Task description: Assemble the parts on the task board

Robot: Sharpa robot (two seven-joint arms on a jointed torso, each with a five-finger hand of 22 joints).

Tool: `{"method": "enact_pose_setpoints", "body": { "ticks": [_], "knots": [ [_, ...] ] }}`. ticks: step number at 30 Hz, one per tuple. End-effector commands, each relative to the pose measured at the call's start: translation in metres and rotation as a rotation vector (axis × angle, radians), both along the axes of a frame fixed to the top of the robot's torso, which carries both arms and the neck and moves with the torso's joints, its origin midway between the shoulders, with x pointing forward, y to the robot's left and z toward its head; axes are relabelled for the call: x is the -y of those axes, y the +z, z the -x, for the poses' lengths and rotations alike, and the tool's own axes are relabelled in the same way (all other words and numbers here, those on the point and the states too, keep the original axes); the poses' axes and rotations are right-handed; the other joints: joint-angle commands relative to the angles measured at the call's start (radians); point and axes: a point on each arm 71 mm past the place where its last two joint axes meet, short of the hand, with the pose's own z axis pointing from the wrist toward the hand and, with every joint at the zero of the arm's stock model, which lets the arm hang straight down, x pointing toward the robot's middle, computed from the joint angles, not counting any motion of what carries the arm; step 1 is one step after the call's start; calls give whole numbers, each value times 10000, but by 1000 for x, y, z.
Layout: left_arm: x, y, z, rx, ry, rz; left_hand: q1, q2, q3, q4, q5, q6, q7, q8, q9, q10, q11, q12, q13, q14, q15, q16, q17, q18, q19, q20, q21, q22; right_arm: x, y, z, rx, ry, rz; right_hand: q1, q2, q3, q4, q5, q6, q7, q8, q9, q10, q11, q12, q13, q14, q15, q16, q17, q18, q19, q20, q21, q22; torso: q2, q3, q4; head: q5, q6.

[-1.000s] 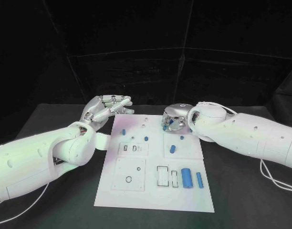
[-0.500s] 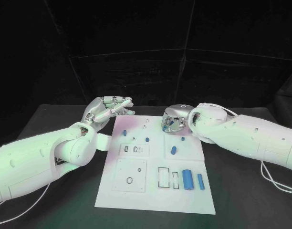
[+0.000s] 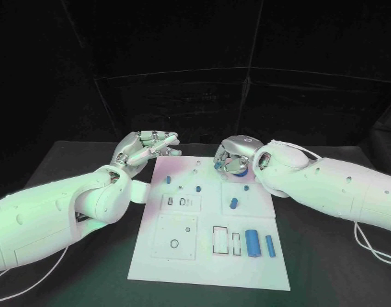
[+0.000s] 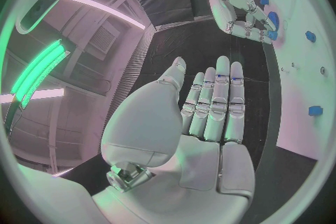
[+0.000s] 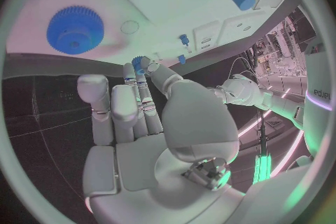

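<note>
Right hand: raised over the far right part of the task board; in the right wrist view its thumb and fingertips close on a small blue toothed part, so it pinches that piece; the other fingers are curled in toward the palm.
Left hand: held above the black table at the board's far left corner, off the board's edge; in the left wrist view the fingers lie straight and close together with the thumb apart; nothing is in its hold.
Small blue toothed part: between the right hand's fingertips, lifted clear of the board.
Large blue gear: flat on the board beneath the right hand; visible in the left wrist view beside the right hand's fingers.
Task board: white plate in the middle of the table, its long side running from near to far; rectangular recesses sit in its middle and near half.
Thick blue cylinder: lying on the near right of the board, just beside a slimmer blue rod on its right.
Oval blue piece: right of the board's middle, standing upright.
Blue pieces, far left: one short piece near the left hand's side of the board; a smaller one to its right, apart from it.
Table: black, under both arms.
</note>
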Motion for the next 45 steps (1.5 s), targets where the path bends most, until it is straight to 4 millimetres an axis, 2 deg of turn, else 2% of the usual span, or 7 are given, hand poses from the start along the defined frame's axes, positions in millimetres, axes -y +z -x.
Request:
{"method": "enact_pose_setpoints", "body": {
  "ticks": [1,12,19,23,27,30,45],
  "knots": [
    [2,1,0,59,-128,28,-73,65,-18,-53,7,38,58,-62,-12,17,78,-65,-16,56,-8,-51,16,145,74,9,-62,-17,-1,8,-4,789,-514,-403,-104,-28,45,39,-43,68,-8,33,8,60,10,-21,-10,153,-47,45,15,-103,33,-66,48,20,15,-18,65,-1,8],
    [3,1,-1,47,-175,43,-85,72,-24,-54,6,38,62,-74,-12,17,81,-79,-15,55,-5,-66,19,144,76,11,-69,-24,-15,6,-17,777,-752,-663,-139,-56,103,95,-27,47,-2,-5,-6,38,16,-58,-20,161,-47,101,75,-110,38,-71,87,61,42,-33,95,64,-7],
    [5,0,-1,21,-212,47,-108,73,-38,-51,6,41,65,-84,-11,21,84,-91,-14,57,-1,-81,22,143,80,12,-76,-32,-29,3,-21,431,-695,-574,-155,-100,140,119,-23,35,2,-27,-13,22,19,-79,-24,163,-44,128,92,-113,36,-70,109,79,75,-54,137,100,13],
    [7,0,-2,16,-247,58,-125,76,-48,-47,4,45,67,-92,-10,24,86,-100,-13,59,0,-92,25,143,82,14,-81,-38,-35,0,-23,221,-675,-431,-157,-139,164,129,-88,29,7,-40,-17,13,24,-90,-24,160,-41,141,89,-117,36,-69,129,102,88,-85,196,65,14],
    [8,0,-2,14,-285,73,-125,76,-48,-47,4,45,67,-92,-10,24,86,-100,-13,59,0,-92,25,143,82,14,-81,-38,-39,-2,-24,47,-667,-309,-165,-169,188,149,-156,21,14,-53,-21,0,31,-101,-26,156,-36,153,87,-118,29,-65,141,108,117,-85,210,59,28],
    [8,0,-2,13,-293,75,-125,76,-48,-47,4,45,67,-92,-10,24,86,-100,-13,59,0,-92,25,143,82,14,-81,-38,-42,-3,-25,-44,-683,-240,-167,-175,192,153,-168,18,15,-55,-22,-4,33,-103,-26,156,-34,157,91,-118,28,-65,143,110,111,-79,179,87,-11],
    [11,1,-1,37,-370,117,-137,82,-54,-46,5,49,67,-98,-9,29,86,-107,-12,62,1,-102,28,142,85,15,-86,-43,-49,-7,-27,-405,-739,150,-315,-364,162,288,-170,-31,39,-83,-31,-43,60,-114,-25,131,-11,171,37,-115,-13,-42,162,100,114,-76,163,123,-112]
  ]
}}
